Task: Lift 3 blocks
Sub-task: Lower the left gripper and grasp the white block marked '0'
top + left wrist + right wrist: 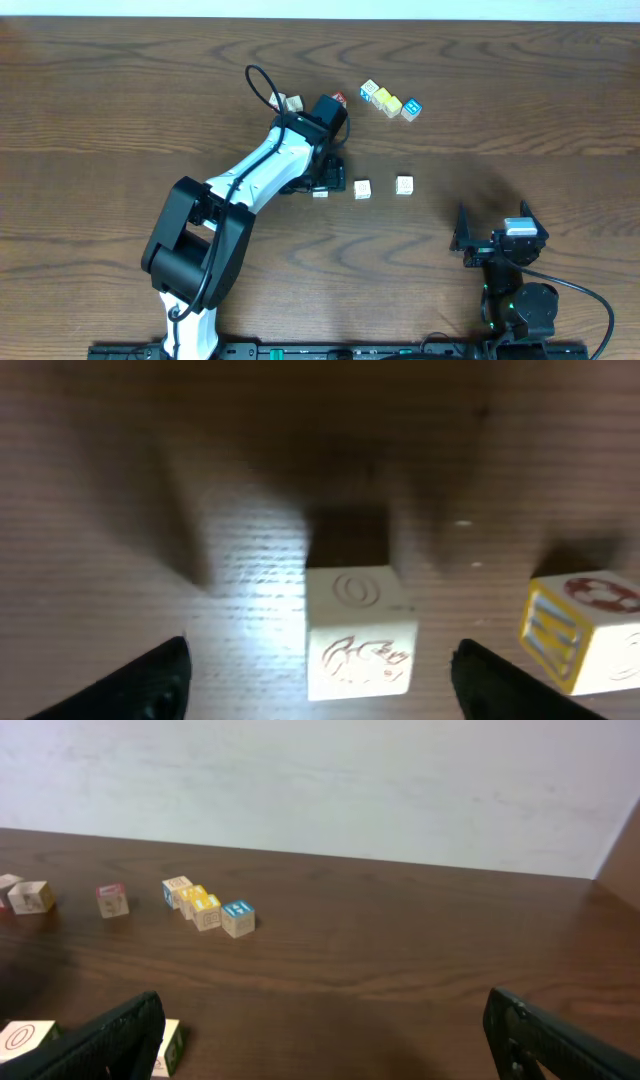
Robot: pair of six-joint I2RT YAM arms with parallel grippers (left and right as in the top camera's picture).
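Plainly, the task's cubes number three, set in one row across the middle of the table (120,80). In the overhead view the row runs left to right. Being cubes, they have no long axis (the row is the only line they draw). Each sits flat on one face, its sides roughly square to the table's edge.

The first block (320,192) is half hidden under the left gripper (327,182). The middle block (362,189) stands near it with a gap between, and the third block (404,185) stands further right, again apart.

In the left wrist view the first block has an oval mark on the face turned up and a scrawled mark on the face turned to the camera. The left gripper's fingertips (165,675) stand wide on either side of it, touching neither side, so that gripper has hold of nothing. A yellow-sided cube (585,630) stands just beside this block at the right of that view, not touching it.

The right gripper (493,228) is at the lower right of the table, well apart from the row, spread wide with nothing between its fingers.

On the far side are other cubes: a slanting line of four coloured cubes (389,103), one red-topped cube (339,98) and one pale cube (293,103).
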